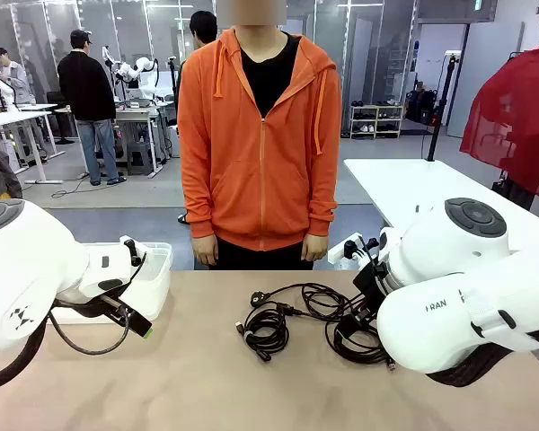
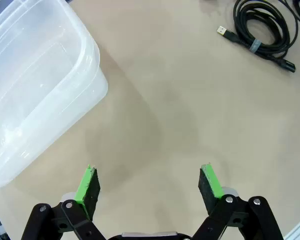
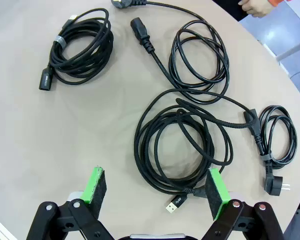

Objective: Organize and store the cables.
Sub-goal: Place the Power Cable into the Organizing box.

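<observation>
Over the right part of the table [image 1: 207,386], the right gripper [image 3: 157,190] is held above the surface, its 2 green pads spread wide with nothing between them. Directly under it the braided coil [image 3: 180,145] is laid flat, its USB plug [image 3: 175,204] close to 1 pad. The left gripper [image 2: 150,182] is likewise spread and empty over bare tabletop, just beside the clear plastic container [image 2: 35,85] at the table's left side.

Toward the middle of the table the rest of the cables [image 1: 305,323] are spread out. 4 bundles can be made out: the braided coil, a small banded coil [image 3: 277,140] with a round mains plug, a tied coil [image 3: 82,45] and a loose power cord [image 3: 200,65], whose windings are not bound.

All are judged light, limp and fairly slick. A single strand, if pinched, would probably let the remaining loops sag or unwind, while a plug, though rigid, would leave the whole coil dangling. The bands on the 2 bound coils are therefore judged the best places to be gripped; on the unbound ones, several strands should be caught together across the thickest part of the loop.

At the far edge a person in an orange hoodie [image 1: 260,135] is seen standing, hands lowered.
</observation>
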Tool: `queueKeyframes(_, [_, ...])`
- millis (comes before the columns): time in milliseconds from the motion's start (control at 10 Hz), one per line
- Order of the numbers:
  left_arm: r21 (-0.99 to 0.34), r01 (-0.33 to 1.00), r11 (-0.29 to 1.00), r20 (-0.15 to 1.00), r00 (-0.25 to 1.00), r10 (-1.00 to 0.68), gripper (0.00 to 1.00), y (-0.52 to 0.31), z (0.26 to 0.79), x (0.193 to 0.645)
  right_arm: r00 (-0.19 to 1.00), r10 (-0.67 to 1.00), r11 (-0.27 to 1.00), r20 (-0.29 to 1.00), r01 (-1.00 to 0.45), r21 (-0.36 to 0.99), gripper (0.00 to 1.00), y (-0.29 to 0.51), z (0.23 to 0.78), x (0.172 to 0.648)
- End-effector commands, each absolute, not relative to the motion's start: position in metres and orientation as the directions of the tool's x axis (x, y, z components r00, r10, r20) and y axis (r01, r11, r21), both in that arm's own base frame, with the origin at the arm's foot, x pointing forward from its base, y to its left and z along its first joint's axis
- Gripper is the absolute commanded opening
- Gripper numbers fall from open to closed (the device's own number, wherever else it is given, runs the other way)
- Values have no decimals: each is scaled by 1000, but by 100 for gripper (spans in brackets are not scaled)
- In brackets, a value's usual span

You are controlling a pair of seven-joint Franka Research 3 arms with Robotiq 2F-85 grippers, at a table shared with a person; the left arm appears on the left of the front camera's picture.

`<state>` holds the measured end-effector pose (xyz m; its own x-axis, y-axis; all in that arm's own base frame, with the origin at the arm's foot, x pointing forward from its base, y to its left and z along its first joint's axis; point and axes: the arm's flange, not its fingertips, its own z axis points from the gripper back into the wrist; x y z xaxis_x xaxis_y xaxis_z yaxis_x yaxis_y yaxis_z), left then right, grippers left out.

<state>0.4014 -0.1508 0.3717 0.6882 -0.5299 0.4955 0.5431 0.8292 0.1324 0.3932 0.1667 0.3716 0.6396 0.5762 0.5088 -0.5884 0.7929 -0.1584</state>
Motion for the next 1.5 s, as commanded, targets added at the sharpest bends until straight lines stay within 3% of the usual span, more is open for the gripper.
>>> queueKeyframes(0, [133,543,829,496,688,-530,100,-151,372,401,640,576,793,509,-588,-158,100,167,372,393])
queueKeyframes(1400, [133,545,828,495,687,-532,100,-152,372,401,608,590,769,531,-623,-140,100,162,383,393])
